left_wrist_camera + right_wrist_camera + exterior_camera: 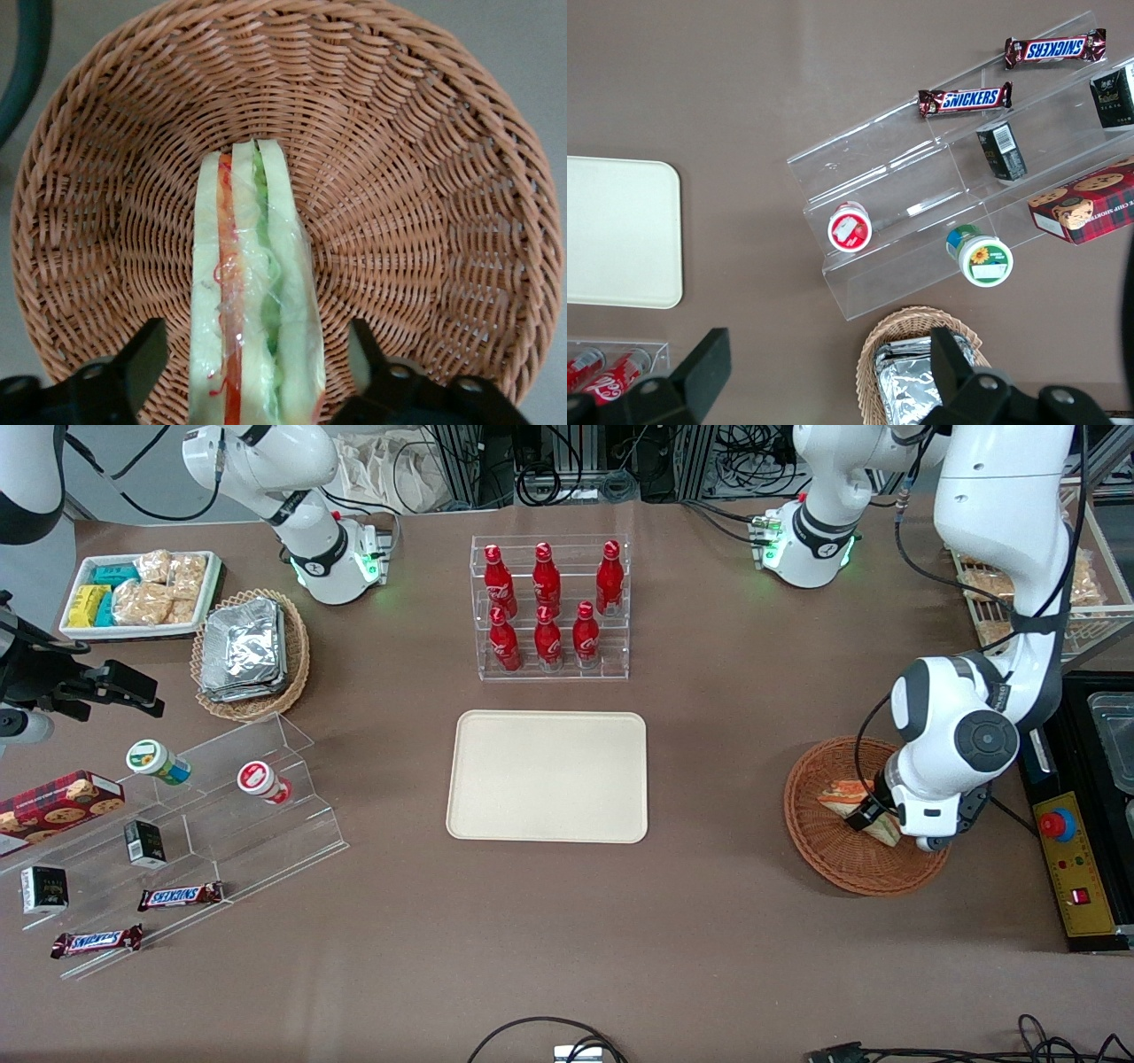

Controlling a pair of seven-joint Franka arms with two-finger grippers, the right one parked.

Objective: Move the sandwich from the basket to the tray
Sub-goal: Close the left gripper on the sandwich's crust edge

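Observation:
The sandwich point(252, 292), a wrapped wedge of pale bread with orange, green and red filling, lies in the reddish-brown wicker basket point(416, 177). My left gripper point(252, 354) is down in the basket, open, with one black finger on each side of the sandwich and a gap between each finger and the bread. In the front view the basket point(828, 850) sits toward the working arm's end of the table, and the gripper point(873, 810) is over the sandwich point(846, 794), partly hiding it. The cream-beige tray point(547, 775) lies flat mid-table, with nothing on it.
A clear rack of red bottles point(549, 607) stands farther from the front camera than the tray. A tan basket of foil packets point(250, 651), a white snack tray point(140, 593) and a clear stepped stand with snacks point(195, 815) lie toward the parked arm's end.

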